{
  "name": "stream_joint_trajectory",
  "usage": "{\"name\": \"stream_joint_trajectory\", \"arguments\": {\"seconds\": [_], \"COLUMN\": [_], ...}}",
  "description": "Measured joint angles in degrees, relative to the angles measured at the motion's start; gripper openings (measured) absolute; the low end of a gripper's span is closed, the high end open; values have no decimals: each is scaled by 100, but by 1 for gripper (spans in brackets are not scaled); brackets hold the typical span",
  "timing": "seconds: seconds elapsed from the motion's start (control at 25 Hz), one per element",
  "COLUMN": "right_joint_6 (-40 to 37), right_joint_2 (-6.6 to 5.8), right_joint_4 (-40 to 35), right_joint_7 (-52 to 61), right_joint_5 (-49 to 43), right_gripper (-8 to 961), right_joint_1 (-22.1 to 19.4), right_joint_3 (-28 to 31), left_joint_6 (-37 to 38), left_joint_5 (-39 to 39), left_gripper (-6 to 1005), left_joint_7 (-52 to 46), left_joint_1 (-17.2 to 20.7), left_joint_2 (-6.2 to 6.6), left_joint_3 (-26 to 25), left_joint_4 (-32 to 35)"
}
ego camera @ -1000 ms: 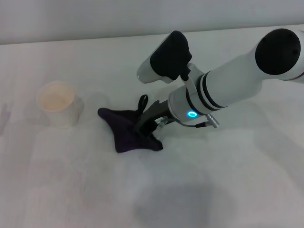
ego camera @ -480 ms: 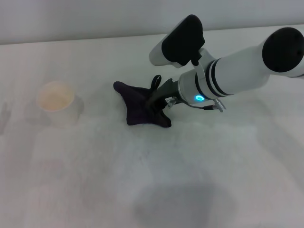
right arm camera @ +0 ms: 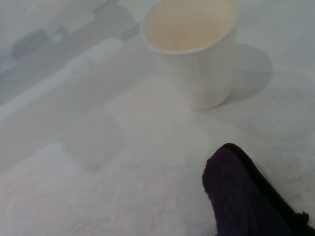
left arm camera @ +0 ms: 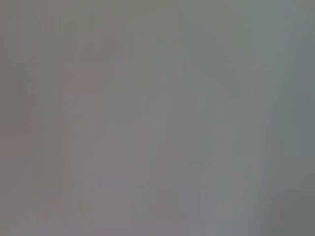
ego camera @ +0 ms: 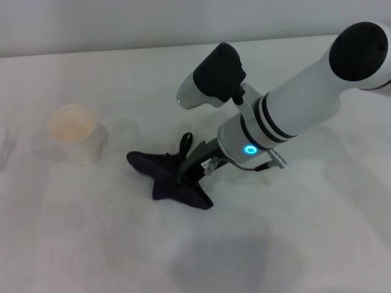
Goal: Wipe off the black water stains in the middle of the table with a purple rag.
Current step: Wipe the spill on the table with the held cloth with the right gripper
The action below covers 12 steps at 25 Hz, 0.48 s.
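Pinching the crumpled dark purple cloth rag [ego camera: 174, 178], the right tool [ego camera: 190, 166] presses it onto the white worktop [ego camera: 91, 238].

I have dragged the purple rag [ego camera: 173, 179] with my right gripper [ego camera: 190, 168] back from its far, rightward spot of half a second ago toward the table's [ego camera: 91, 244] near edge and left side, nearer its place a second ago.

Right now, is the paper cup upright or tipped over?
Upright: the paper cup stands on the table with its open mouth facing up.
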Motion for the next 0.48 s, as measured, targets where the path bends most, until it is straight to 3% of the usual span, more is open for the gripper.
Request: {"name": "stream_joint_trajectory", "arguments": {"seconds": [0.28, 0.4, 0.48], "right_joint_6": [-434, -677, -650], "right_joint_2": [-40, -68, -85], "right_joint_4": [46, 83, 63], "right_joint_7": [-15, -216, -615], "right_joint_5": [-20, -124, -215], "right_gripper": [111, 113, 114], "right_joint_1": [-189, -385, -642], "right_joint_3": [239, 674, 1338], "left_joint_6": [0, 0, 0], "left_joint_5": [0, 0, 0], "left_gripper": [892, 892, 892], "left_joint_7": [0, -5, -6], "left_joint_1": [-18, -18, -18], "left_joint_2": [0, 2, 6], "left_joint_3": [0, 0, 1], "left_joint_4": [-1, -2, -2]}}
